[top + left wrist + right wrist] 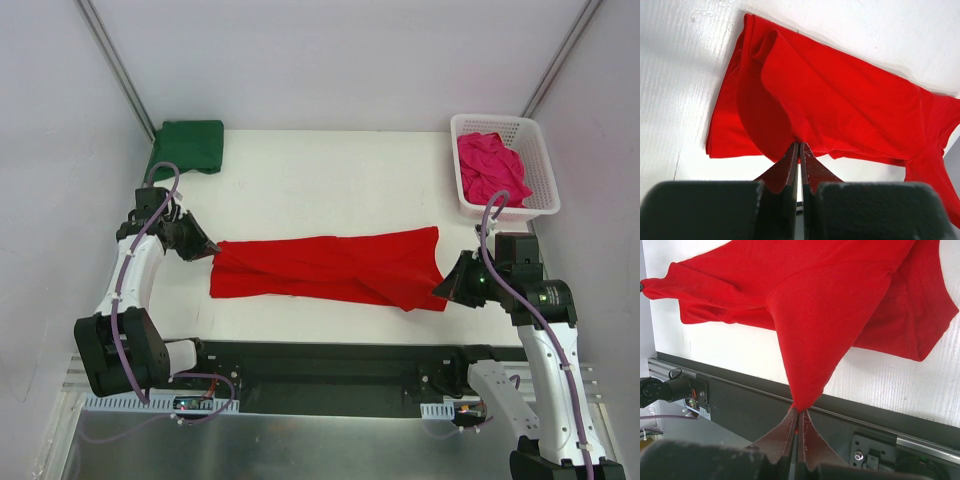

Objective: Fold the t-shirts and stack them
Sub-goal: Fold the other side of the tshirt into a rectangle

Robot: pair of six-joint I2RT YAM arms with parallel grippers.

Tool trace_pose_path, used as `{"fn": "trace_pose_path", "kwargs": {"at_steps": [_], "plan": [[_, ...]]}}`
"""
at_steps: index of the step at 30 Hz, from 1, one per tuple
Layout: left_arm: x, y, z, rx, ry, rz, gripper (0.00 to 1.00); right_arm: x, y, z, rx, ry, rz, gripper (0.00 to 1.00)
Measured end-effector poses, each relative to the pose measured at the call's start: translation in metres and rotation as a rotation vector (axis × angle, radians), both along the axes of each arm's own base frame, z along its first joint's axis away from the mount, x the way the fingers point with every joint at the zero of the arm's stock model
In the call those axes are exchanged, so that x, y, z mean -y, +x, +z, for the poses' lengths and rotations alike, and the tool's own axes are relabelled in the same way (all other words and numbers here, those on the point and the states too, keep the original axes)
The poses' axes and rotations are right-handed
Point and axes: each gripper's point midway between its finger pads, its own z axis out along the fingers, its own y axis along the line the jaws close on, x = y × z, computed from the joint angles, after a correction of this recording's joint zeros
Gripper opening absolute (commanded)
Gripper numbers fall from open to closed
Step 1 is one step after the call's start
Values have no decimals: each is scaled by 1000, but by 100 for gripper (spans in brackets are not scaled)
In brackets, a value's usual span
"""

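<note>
My left gripper (798, 144) is clamped shut on the left end of the bright red soft cloth t-shirt (330, 268). Its two dark fingers are pressed together with a small pinch of fabric caught at their tips. From that pinch the cloth spreads away from me over the white tabletop (320, 180) in overlapping layers, with a rounded fold just beyond the fingertips. My right gripper (799, 412) is likewise closed tight, gripping the opposite, right end of the same shirt. There the fabric is drawn into a narrow tapering peak that ends right at the fingertips. In the right wrist view that peak sits in front of the dark metal rail (330, 360) along the near edge of the table. The red shirt lies stretched lengthwise between the two grippers across the near middle of the table, creased, with a sleeve hanging loose near the right end. Well apart from my left gripper, at the far left corner, rests the dark green cloth t-shirt (190, 145), folded into a compact block. Beyond my right gripper, at the far right corner, stands the white plastic lattice basket (543, 170) with the magenta-pink cloth t-shirt (488, 165) crumpled inside it.
</note>
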Motion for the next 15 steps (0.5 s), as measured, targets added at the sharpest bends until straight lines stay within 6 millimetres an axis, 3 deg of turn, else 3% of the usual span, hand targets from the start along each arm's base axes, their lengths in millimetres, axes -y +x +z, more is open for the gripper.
{"fn": "trace_pose_path", "kwargs": {"at_steps": [2,5,6,7,9,10,11,15], "plan": [[0,0,1,2,-1,2,2,0,0,0,-1,0,0,2],[-1,-4,1,1,-3,13,11,0,0,-1,-5,-1,1,2],[-2,-6,0,-2,-5,20,28,0,1,-1,-8,-1,1,2],[-2,-8,0,-7,-7,26,37,0,1,-1,-10,-1,1,2],[-1,-14,0,-12,-10,33,63,0,1,-2,-17,-2,1,2],[-1,-17,0,-13,-12,38,93,0,2,-3,-20,-3,1,2],[-1,-20,1,-14,-12,41,99,0,2,-3,-23,-3,2,2],[1,-30,6,-6,-14,49,99,0,3,-5,-34,-5,4,2]]}}
